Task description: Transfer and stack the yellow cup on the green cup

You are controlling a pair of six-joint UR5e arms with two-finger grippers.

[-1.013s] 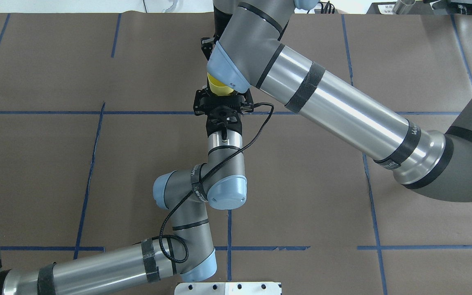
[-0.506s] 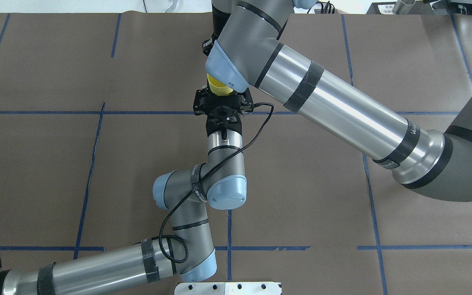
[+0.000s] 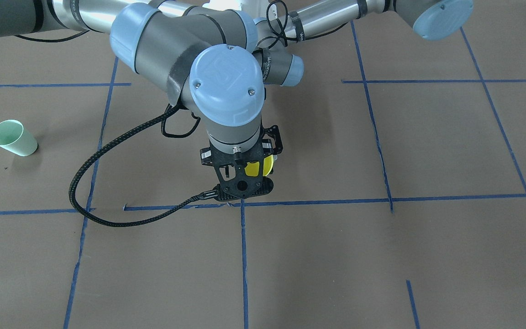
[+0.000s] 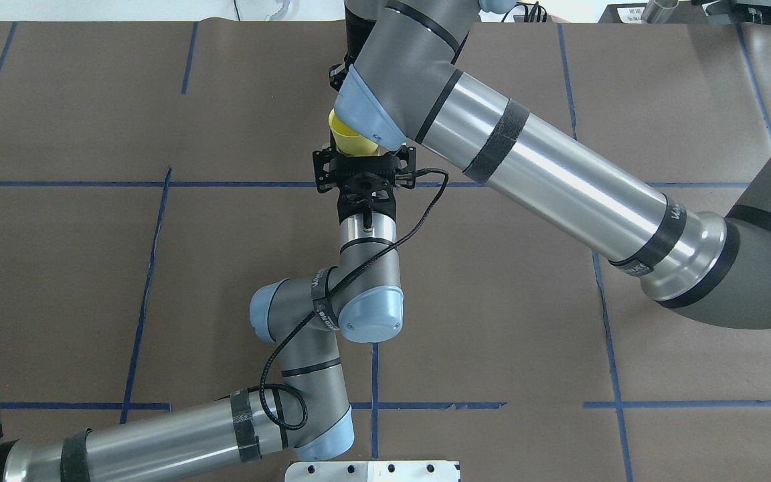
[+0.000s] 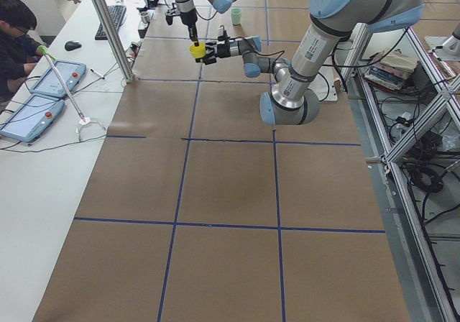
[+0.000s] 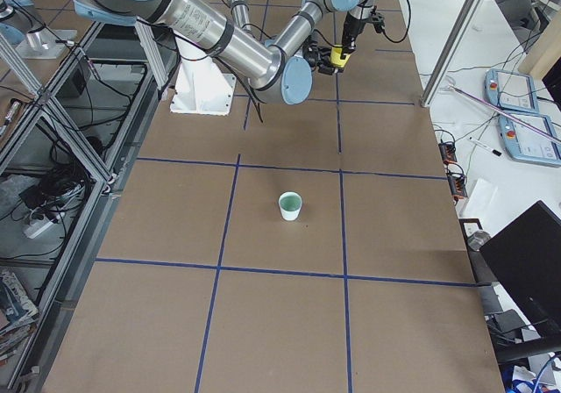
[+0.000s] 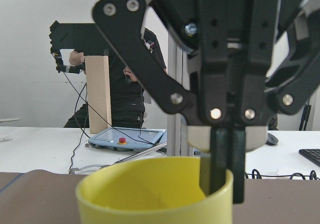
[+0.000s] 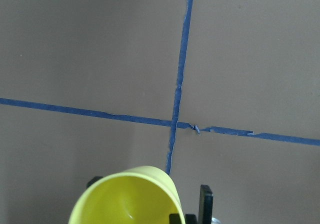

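Observation:
The yellow cup (image 4: 345, 134) hangs above the table's middle, partly under my right arm; it also shows in the front view (image 3: 257, 168). In the left wrist view my right gripper (image 7: 222, 184) comes down from above and is shut on the cup's rim (image 7: 150, 189), one finger inside and one outside. My left gripper (image 4: 363, 161) is level beside the cup with its jaws spread. The green cup (image 3: 13, 137) stands upright, alone, on the robot's right side of the table; it also shows in the right view (image 6: 290, 205).
Brown paper with blue tape lines (image 4: 372, 375) covers the table. A black cable (image 3: 107, 183) loops from my right wrist. An operator (image 5: 18, 34) sits at a side desk with tablets beyond the table's far edge.
The yellow cup has shifted slightly left and away from the left gripper, showing more from under the right arm. The left gripper's jaws look a little wider.

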